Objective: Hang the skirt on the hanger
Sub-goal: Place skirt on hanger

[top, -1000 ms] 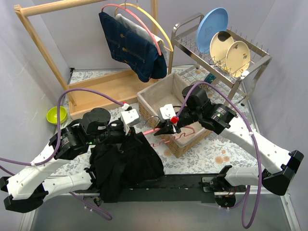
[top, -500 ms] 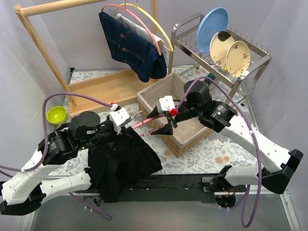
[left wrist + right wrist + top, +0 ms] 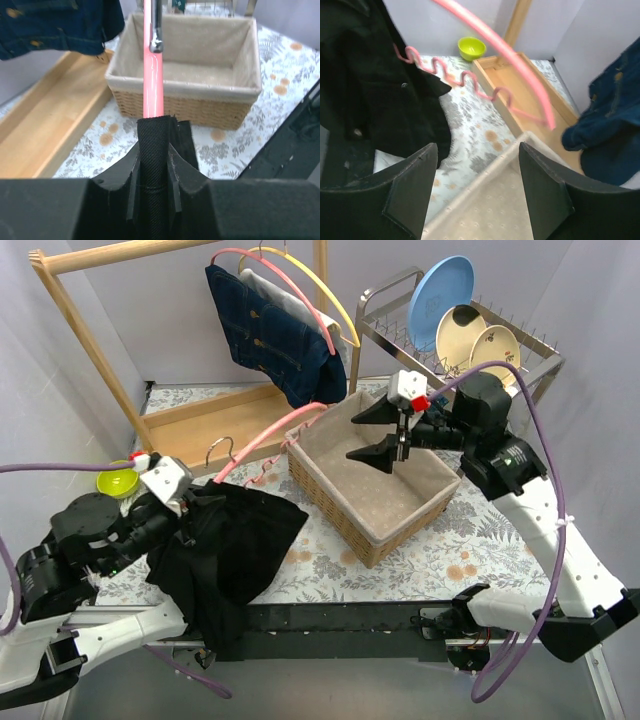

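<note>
One grip has gone: the right gripper [image 3: 372,435], which a second ago pinched the free end of the pink hanger [image 3: 270,438], now stands with its jaws spread wide over the wicker basket [image 3: 340,522], holding nothing and well clear of the hanger. The left arm has meanwhile swung away to its own side, carrying the hanger and the black skirt [image 3: 230,550] with it. That leaves the whole load on the left gripper [image 3: 156,165], whose jaws are pressed together on a fold of the skirt's fabric; in the left wrist view the hanger's pink arm comes straight out of that fold, so it is probably caught in the same pinch. I judge the joint threading step to be over, with only one end of the hanger inside the cloth. The skirt hangs in a bunch from the left gripper down to the table edge, while the hanger's bare arm and wavy lower bar reach out from it towards the basket, with the metal hook standing up just beyond the jaws
</note>
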